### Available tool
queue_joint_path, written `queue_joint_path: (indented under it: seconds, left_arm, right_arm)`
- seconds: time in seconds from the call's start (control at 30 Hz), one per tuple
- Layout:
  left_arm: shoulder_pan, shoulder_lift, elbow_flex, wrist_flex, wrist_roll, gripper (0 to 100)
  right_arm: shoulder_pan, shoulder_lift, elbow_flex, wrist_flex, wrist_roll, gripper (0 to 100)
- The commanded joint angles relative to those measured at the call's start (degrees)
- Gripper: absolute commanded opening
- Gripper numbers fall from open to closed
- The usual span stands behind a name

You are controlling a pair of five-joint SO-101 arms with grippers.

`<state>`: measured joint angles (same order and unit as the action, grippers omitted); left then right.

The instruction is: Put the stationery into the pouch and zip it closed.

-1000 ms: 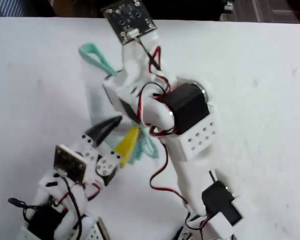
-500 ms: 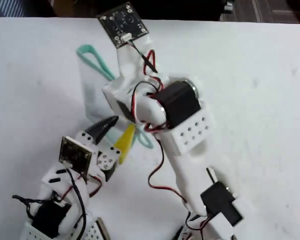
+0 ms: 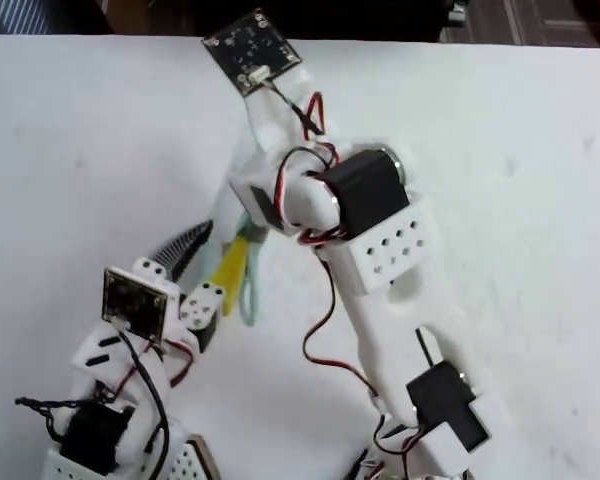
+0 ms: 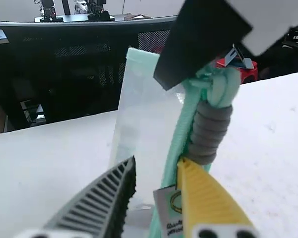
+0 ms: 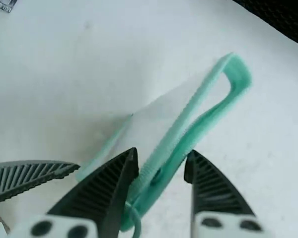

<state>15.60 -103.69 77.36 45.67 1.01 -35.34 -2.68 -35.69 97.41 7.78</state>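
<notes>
The pouch is translucent with a mint-green zip edge. It stands lifted and tilted off the white table. My right gripper is shut on the zip edge near one end, its black fingers on either side. In the high view the right arm covers most of the pouch, and a mint cord hangs out below it. My left gripper is open around the pouch's lower end: the black ribbed finger stands off it and the yellow finger lies against the mint cord. A grey ribbed piece wraps that cord.
The white table spreads wide to the right and far left of the arms. Its far edge runs along the back. Dark mesh furniture stands beyond the table, with a red object beside it.
The right arm has pulled the pouch up under itself; the mint loop that lay at the upper left is gone from sight. The left gripper shifted slightly left.
</notes>
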Motion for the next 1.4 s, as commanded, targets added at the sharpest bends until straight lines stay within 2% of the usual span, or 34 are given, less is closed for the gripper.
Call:
queue_joint_path:
  seconds: [0.0, 0.03, 0.17, 0.33, 0.43, 0.53, 0.7, 0.77, 0.87, 0.97, 1.1, 1.2, 1.37]
  left_arm:
    - [-0.57, -0.75, -0.79, -0.09, 0.18, 16]
    - [-0.57, -0.75, -0.88, 0.53, 0.18, 16]
    - [1.45, -0.84, -7.21, 8.79, -0.18, 16]
    - [4.35, -0.84, -21.71, 24.00, -7.74, 16]
    - [3.91, -0.84, -22.07, 25.32, -15.74, 16]
    - [3.91, -0.84, -16.53, 21.98, -24.09, 16]
    - [4.53, -0.84, -1.76, 6.59, -24.53, 16]
    - [5.32, -0.84, 2.29, 1.85, -22.77, 16]
    - [10.24, -0.84, 5.10, -1.23, -19.52, 15]
    - [14.55, -0.84, 4.84, -0.97, -17.05, 15]
    - [15.60, -0.84, -0.35, 2.90, -9.93, 15]
    - [13.23, -0.84, -2.55, 3.60, -7.82, 15]
    - [4.97, -0.84, 2.37, -4.57, -3.60, 16]
  right_arm:
    - [-0.57, -2.86, 2.37, 0.75, 3.52, 6.2]
    - [-0.75, -2.86, 3.43, 0.57, 3.87, 1.8]
    - [-1.10, -2.86, 6.24, -1.54, 2.55, 1.5]
    - [-1.10, -2.86, 6.42, -3.12, -0.70, 1.7]
    - [-1.19, -2.86, 6.24, -3.12, -1.05, 1.7]
    - [-1.10, -2.86, 6.33, -2.59, -1.05, 1.7]
    - [-1.27, -2.95, 6.24, -2.68, -3.16, 1.7]
    - [-1.63, -2.95, 6.24, -2.86, -3.52, 1.7]
    - [-3.65, -2.95, 6.24, -2.86, -3.43, 1.7]
    - [-5.67, -2.95, 6.24, -2.95, -3.43, 1.7]
    - [-5.67, -2.95, 6.15, -3.03, -3.43, 1.7]
    - [-5.76, -2.95, 6.42, -2.68, -3.52, 1.7]
    - [-6.02, -3.47, 6.15, -2.59, -7.38, 1.7]
